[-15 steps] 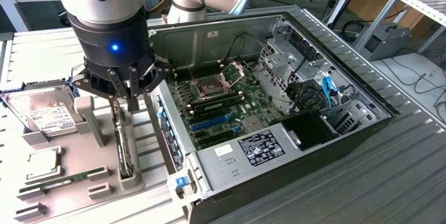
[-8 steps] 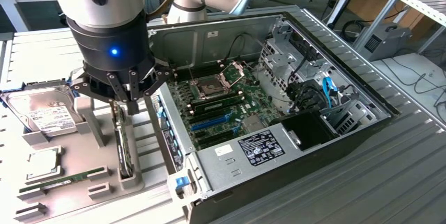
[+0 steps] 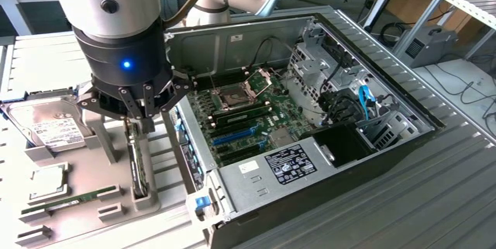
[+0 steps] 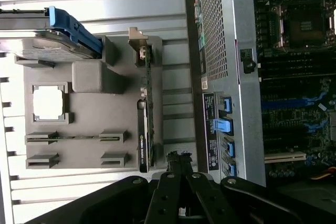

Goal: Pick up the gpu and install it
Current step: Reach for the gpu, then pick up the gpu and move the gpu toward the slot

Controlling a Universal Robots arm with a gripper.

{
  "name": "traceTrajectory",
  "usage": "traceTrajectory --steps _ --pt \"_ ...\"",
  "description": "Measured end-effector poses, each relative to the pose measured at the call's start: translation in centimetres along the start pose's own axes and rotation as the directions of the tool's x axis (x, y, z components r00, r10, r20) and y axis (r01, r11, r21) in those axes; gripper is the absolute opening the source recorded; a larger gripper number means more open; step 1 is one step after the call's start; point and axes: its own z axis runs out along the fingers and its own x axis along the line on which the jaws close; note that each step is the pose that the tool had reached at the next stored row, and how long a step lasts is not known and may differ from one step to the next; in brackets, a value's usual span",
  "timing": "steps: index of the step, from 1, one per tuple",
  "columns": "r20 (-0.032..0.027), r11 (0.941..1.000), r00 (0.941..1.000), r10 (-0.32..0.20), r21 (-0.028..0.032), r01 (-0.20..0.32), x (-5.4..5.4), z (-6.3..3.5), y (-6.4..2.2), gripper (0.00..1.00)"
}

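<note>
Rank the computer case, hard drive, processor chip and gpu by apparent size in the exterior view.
1. computer case
2. hard drive
3. processor chip
Unranked: gpu, which stands edge-on in its holder, so its size is unsure.

I cannot read one word or number here; all the print is too small for me. The hard drive has a white label with dark print on it. The power supply inside the computer case has a black label full of white print, with a small white sticker just beside it. From my wrist I see a black strip label on the case's back wall, and tiny pale marks on the gpu, on its black edge.
</note>
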Motion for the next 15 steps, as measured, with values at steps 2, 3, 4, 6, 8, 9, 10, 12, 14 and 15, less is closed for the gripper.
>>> traceTrajectory --steps 2,3,4,6,8,9,10,12,14,15 --pt "0.0 1.0 1.0 0.0 0.0 0.0 0.03 0.01 -0.2 0.11" --pt "0.0 1.0 1.0 0.0 0.0 0.0 0.05 0.01 -0.29 0.11" --pt "0.0 1.0 1.0 0.0 0.0 0.0 0.07 0.01 -0.35 0.11" --pt "0.0 1.0 1.0 0.0 0.0 0.0 0.1 0.02 -0.4 0.11" --pt "-0.0001 1.0 1.0 0.0 0.0 0.0 0.1 0.02 -0.41 0.11" --pt "0.0 1.0 1.0 0.0 0.0 0.0 0.1 0.02 -0.41 0.11" --pt "0.0 1.0 1.0 0.0 0.0001 0.0 0.1 0.02 -0.41 0.11" --pt "0.0 1.0 1.0 0.0 0.0001 0.0 0.1 0.02 -0.41 0.11" --pt "-0.0001 1.0 1.0 0.0 0.0001 0.0 0.1 0.02 -0.41 0.11" --pt "-0.0001 1.0 1.0 0.0 0.0001 0.0 0.1 0.02 -0.41 0.11"
